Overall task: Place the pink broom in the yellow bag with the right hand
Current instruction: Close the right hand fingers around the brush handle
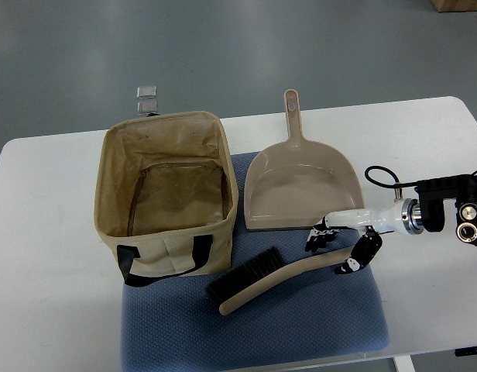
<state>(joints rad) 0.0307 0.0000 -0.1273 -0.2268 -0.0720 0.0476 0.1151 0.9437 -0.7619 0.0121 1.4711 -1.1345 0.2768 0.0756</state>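
The pink broom [279, 277], with black bristles [245, 274] and a curved beige-pink handle, lies on the blue mat [316, 325] in front of the dustpan. The yellow bag [114, 232] stands open and upright at the left, with black handles and nothing visible inside. My right hand [343, 246] comes in from the right edge and is at the far end of the broom's handle. Its fingers [319, 237] are spread above the handle and the thumb is by the handle's tip. The broom still rests on the mat. The left arm does not show.
A beige-pink dustpan [300, 186] lies just right of the bag, handle pointing away. The mat lies on a white table [432, 155]. Two small clear pieces [147, 97] lie beyond the table's far edge. A black cable [382, 178] loops at my right wrist.
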